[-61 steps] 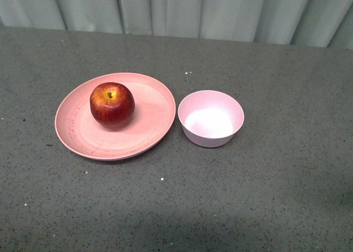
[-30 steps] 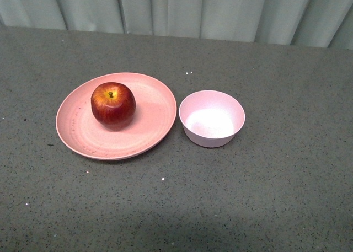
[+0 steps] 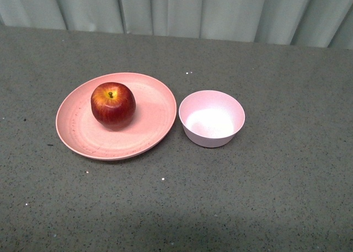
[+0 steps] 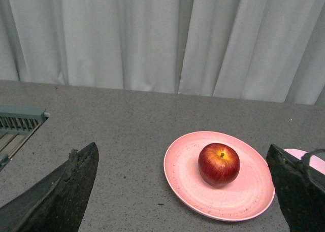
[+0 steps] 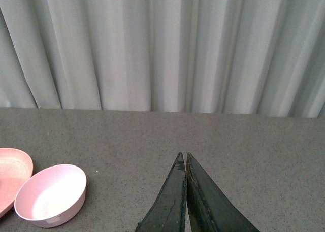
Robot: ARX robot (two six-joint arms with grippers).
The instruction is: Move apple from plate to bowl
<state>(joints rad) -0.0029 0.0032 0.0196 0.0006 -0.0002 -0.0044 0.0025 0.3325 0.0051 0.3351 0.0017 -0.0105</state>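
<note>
There is 1 apple (image 3: 113, 105), 1 plate (image 3: 148, 137) and 1 bowl (image 3: 210, 139), all on 1 table (image 3: 276, 186). 1 pleated curtain (image 3: 165, 9) hangs behind. There are 2 grippers, the left gripper (image 4: 183, 146) and the right gripper (image 5: 184, 156), each with 2 dark fingers (image 4: 61, 191). The left wrist view shows 1 grey slatted piece (image 4: 20, 123) at the table's edge.

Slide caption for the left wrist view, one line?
Left gripper, jaws open, faces the apple on the plate.

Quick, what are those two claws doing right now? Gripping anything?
Left gripper: open, holding nothing.
Right gripper: closed, holding nothing.
</note>
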